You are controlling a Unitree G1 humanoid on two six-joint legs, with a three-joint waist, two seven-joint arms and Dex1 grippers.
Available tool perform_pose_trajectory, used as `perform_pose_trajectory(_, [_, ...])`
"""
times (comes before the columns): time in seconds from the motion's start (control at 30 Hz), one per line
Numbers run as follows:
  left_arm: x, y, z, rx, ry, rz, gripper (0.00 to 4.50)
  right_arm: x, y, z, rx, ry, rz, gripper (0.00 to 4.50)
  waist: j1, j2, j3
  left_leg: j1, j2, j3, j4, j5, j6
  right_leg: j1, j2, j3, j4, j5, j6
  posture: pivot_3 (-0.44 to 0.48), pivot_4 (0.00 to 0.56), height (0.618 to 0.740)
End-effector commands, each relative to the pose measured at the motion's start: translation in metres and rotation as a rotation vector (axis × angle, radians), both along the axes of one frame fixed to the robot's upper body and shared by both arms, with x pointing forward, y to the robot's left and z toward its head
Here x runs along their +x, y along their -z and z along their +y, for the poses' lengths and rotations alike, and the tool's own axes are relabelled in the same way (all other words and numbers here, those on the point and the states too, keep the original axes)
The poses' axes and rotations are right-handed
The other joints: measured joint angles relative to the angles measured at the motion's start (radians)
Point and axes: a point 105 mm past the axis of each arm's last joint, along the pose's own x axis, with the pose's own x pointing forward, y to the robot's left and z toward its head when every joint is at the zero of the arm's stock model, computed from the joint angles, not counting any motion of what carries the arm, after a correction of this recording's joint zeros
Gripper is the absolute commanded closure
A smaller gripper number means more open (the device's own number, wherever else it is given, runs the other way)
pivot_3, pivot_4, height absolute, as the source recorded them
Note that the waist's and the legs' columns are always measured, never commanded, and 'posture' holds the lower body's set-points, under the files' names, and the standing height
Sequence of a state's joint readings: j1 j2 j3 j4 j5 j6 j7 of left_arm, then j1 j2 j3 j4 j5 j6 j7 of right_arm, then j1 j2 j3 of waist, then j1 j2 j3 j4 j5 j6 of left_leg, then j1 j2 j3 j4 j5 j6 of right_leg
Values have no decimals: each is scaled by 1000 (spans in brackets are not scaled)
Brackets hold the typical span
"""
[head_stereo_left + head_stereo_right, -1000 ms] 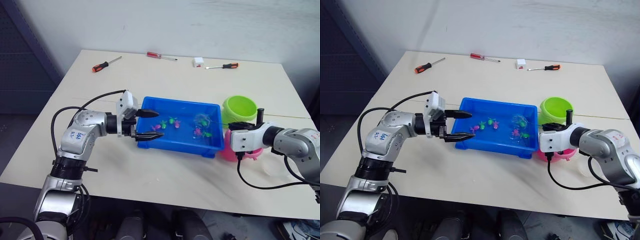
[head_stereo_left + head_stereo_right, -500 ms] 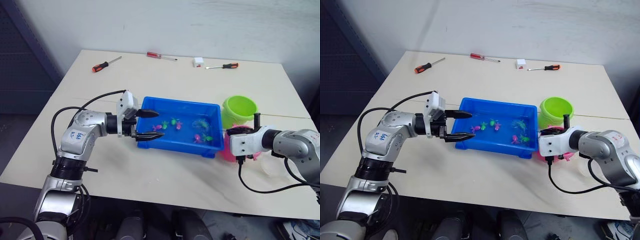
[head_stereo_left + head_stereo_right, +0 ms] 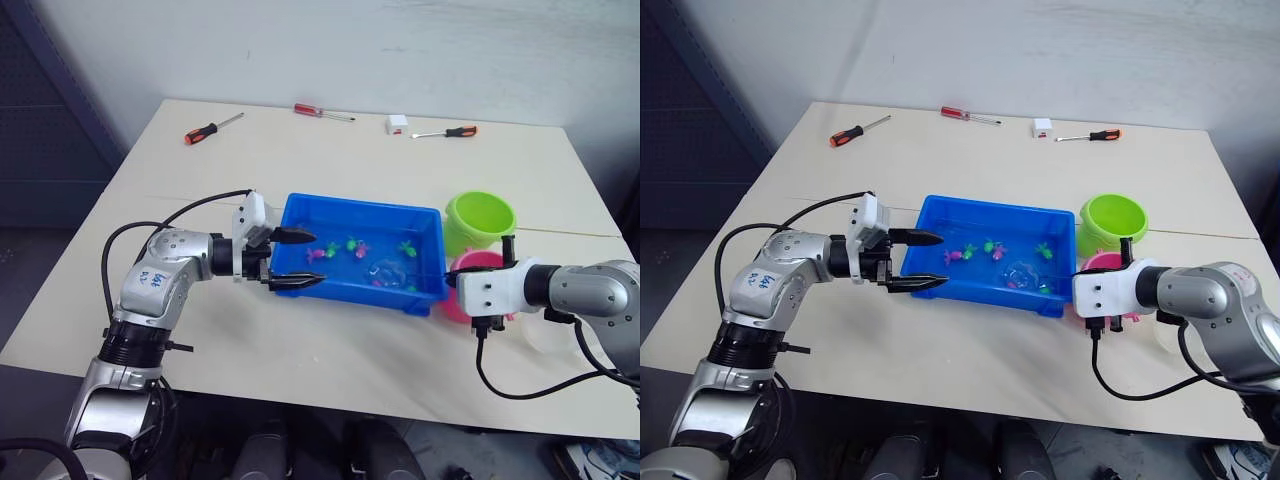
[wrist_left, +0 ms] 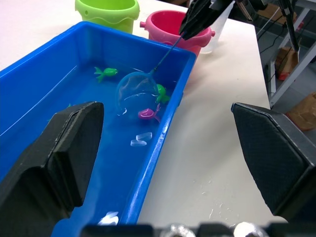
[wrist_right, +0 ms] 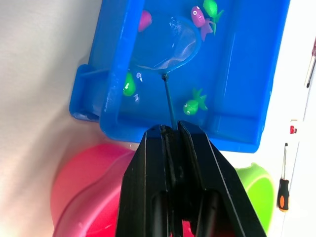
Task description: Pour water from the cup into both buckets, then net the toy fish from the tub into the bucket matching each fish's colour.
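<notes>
Blue tub (image 3: 430, 222) holds several fish (image 5: 193, 105); netting is under way, none seen in buckets.
Right fingers (image 5: 174, 148) pinch the net (image 4: 136, 94) stick, hoop dipped in the tub; left fingers (image 3: 290, 259) gape wide, empty, at its end.

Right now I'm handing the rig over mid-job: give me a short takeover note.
Right gripper: shut on the net handle, hoop dipped in the blue tub.
Left gripper: open, at the tub's near-left rim.
Pink and green toy fish remain in the tub.
Green bucket and pink bucket stand beside the tub's right end; contents can't be seen.
Left: net fish, sort by colour.
</notes>
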State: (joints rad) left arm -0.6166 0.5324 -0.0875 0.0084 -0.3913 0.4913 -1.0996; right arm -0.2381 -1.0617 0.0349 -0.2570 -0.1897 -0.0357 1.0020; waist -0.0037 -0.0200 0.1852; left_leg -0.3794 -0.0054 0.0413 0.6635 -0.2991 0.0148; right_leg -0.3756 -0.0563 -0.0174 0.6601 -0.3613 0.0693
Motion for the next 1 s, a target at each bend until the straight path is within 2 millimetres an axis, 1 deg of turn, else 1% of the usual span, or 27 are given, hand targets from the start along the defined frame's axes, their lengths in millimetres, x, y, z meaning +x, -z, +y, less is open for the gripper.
perform_pose_trajectory(0.03, [-7, -9, -2, -9, 28, -34, 48, -7, -3, 3, 22, -12, 29, 4500, 0, 0, 0, 0, 0, 0, 0, 0, 0, 0, 0, 0, 0, 0, 0, 0, 150, 740])
perform_pose_trajectory(0.17, [-7, -7, 0, 0, 25, -27, 48, -9, 3, 12, 92, -17, 70, 4500, -3, 0, 0, 0, 0, 0, 0, 0, 0, 0, 0, 0, 0, 0, 0, 0, 150, 740])
perform_pose_trajectory(0.27, [-5, -2, 8, 33, 3, -25, 48, -6, 8, 26, 206, -6, 111, 4500, -5, 0, 0, 0, 0, 0, 0, 0, 0, 0, 0, 0, 0, 0, 0, 0, 150, 740])
perform_pose_trajectory(0.37, [-4, 0, 16, 49, -15, -15, 48, -3, 12, 34, 271, 9, 143, 4500, -4, 0, 0, 0, 0, 0, 0, 0, 0, 0, 0, 0, 0, 0, 0, 0, 150, 740])
perform_pose_trajectory(0.5, [-4, 1, 31, 70, -52, -11, 48, -3, 12, 37, 403, 65, 224, 4500, -3, 0, 0, 0, 0, 0, -1, 0, 0, 0, 0, 0, 0, 0, 0, 0, 150, 740])
perform_pose_trajectory(0.6, [-2, -1, 35, 67, -69, -15, 48, -4, 7, 36, 529, 125, 294, 4500, 0, 0, 0, 0, 0, -1, -1, 0, 0, 0, -1, -1, 0, 0, 0, 0, 150, 740])
perform_pose_trajectory(0.7, [-1, -5, 33, 50, -69, -20, 48, -5, 1, 33, 656, 186, 350, 4500, 0, 0, 0, 0, 0, -1, -1, -1, 1, 0, -1, -1, -1, 0, 0, 0, 150, 740])
perform_pose_trajectory(0.87, [-4, -12, 22, -10, -35, -15, 48, -9, -13, 28, 851, 275, 400, 4500, 1, 0, 0, -1, 0, -1, -1, -1, 1, 0, -1, -2, -2, 0, 0, 0, 150, 740])
perform_pose_trajectory(0.93, [-5, -13, 18, -20, -18, -12, 48, -12, -16, 27, 879, 290, 398, 4500, 1, 0, 0, -1, 0, -2, -1, -1, 1, 0, -1, -2, -1, 0, 0, 0, 150, 740])
perform_pose_trajectory(1.0, [-6, -14, 11, -33, 7, -14, 48, -18, -20, 20, 913, 326, 379, 4500, 1, 0, 0, -1, 0, -2, -1, -1, 1, 0, -1, -2, -2, 0, 0, 0, 150, 740])
